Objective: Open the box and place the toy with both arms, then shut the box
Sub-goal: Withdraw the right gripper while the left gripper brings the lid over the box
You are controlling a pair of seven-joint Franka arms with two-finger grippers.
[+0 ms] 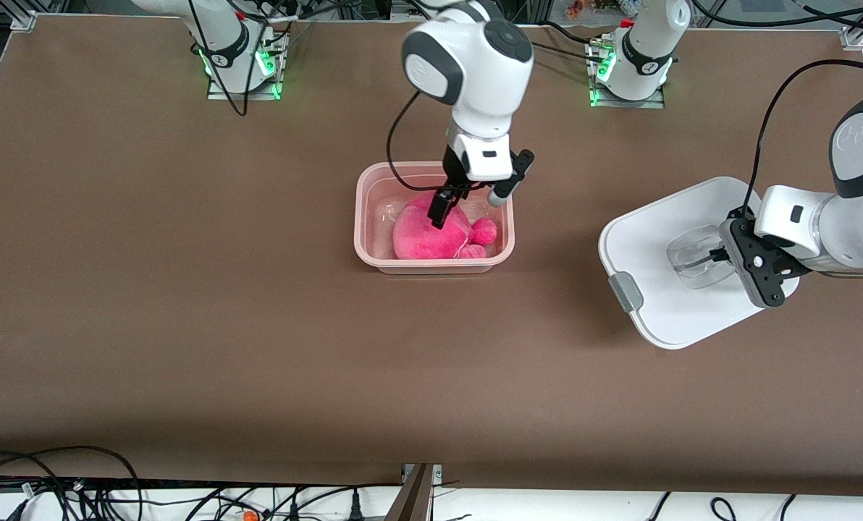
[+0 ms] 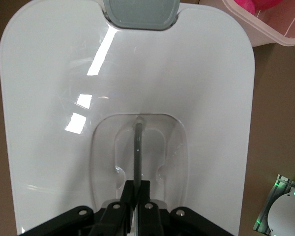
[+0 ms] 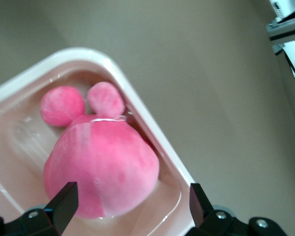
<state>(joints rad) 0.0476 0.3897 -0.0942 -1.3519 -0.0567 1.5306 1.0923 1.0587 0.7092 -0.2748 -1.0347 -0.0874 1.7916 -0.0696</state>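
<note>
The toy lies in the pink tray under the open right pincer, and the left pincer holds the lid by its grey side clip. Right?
Not quite. The left pincer grips the lid by its clear recessed handle, not the grey clip; the left wrist view shows it. The toy is in the tray under the open right pincer.

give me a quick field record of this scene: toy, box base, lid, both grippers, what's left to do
toy: pink plush, lying in the box base
box base: pale pink tray, open, mid-table
lid: white, off the base, toward the left arm's end of the table
right gripper: open, over the toy in the base, not gripping it
left gripper: shut on the lid's clear handle
left to do: lid not yet back on the base
</note>
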